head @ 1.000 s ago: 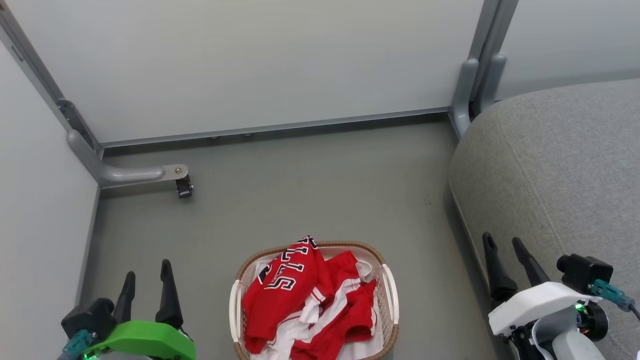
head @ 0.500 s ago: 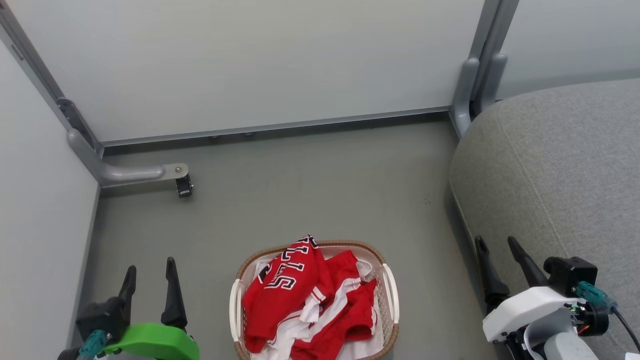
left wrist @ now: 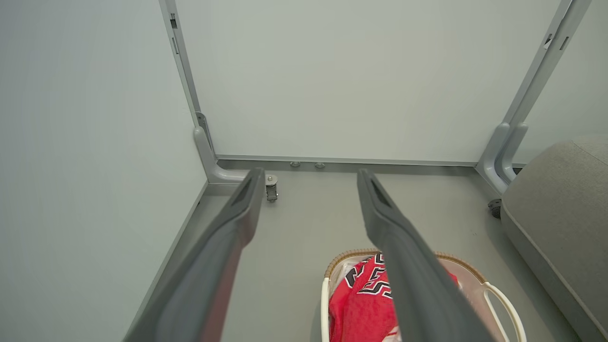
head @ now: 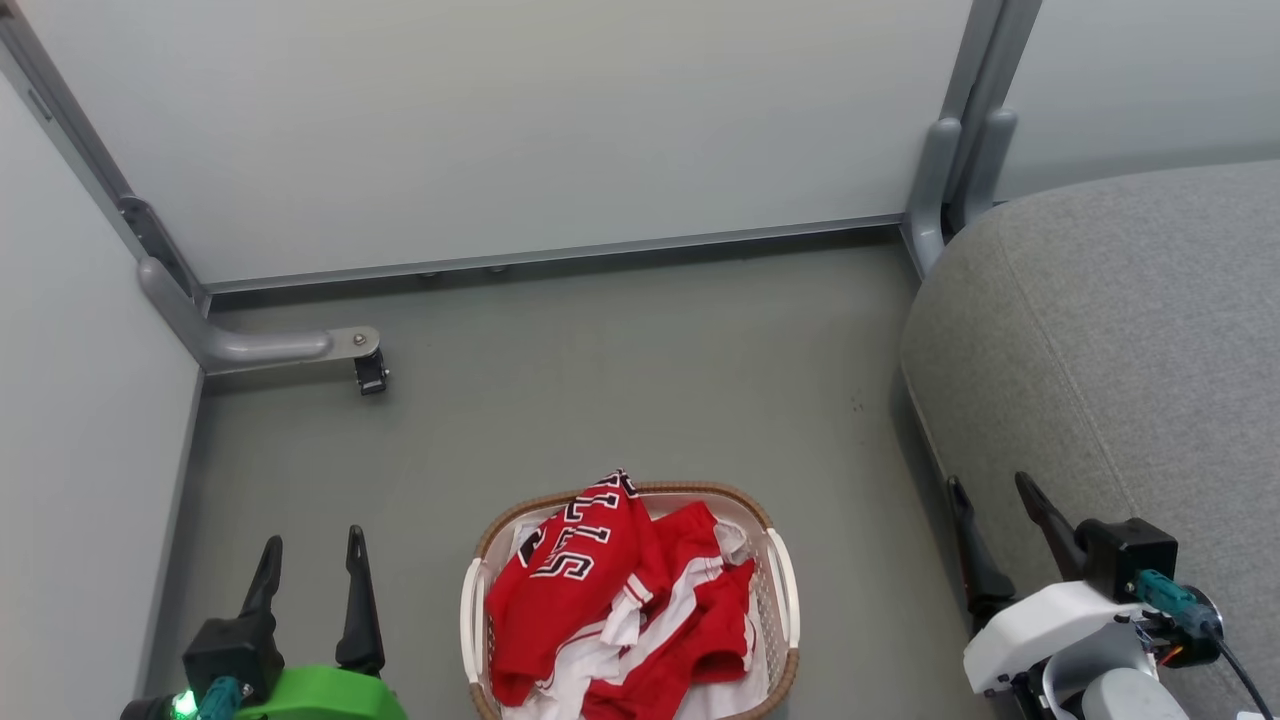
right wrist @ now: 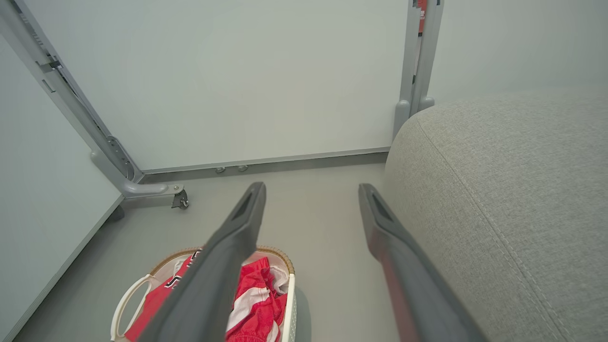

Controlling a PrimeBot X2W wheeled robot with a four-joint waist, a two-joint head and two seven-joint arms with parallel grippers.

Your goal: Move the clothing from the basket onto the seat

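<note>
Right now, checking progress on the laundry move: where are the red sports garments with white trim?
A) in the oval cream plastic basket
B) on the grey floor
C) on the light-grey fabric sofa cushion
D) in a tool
A: the red sports garments lie heaped inside the oval cream plastic basket.

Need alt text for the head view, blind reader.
Red sports clothing lies heaped in an oval cream basket on the grey floor, bottom centre. The left gripper at lower left and the right gripper at lower right hang with jaws open, holding nothing. The light-grey seat stands at the right.
</note>
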